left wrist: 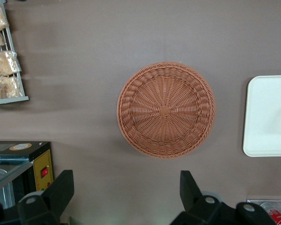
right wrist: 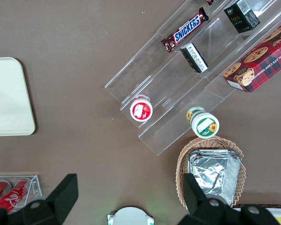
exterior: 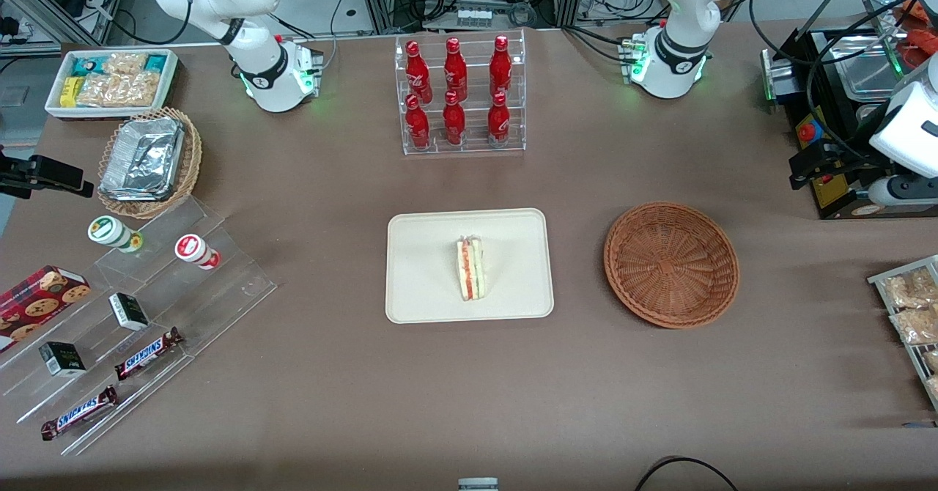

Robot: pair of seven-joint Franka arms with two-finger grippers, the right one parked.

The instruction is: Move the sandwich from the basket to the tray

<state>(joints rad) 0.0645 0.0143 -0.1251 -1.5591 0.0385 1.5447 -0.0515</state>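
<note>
The brown table (exterior: 469,388) is carrying the tray (exterior: 421,271); the sandwich (exterior: 471,268) is lying on it; the basket (left wrist: 165,109) is sitting beside; the gripper (left wrist: 126,187) is hovering above it, spread wide, holding nothing.

We see the left arm (exterior: 678,22) rising from its white base and bending up out of the front view, but its wrist and tool do show there, near the right edge. In the left wrist view our gripper (left wrist: 126,194) hangs high above the table, pointing straight down. Its two dark fingers (left wrist: 61,190) are spread wide apart with nothing between them, touching nothing. Both fingertips sit level with each other, and the wrist looks square to the table with no visible tilt.
</note>
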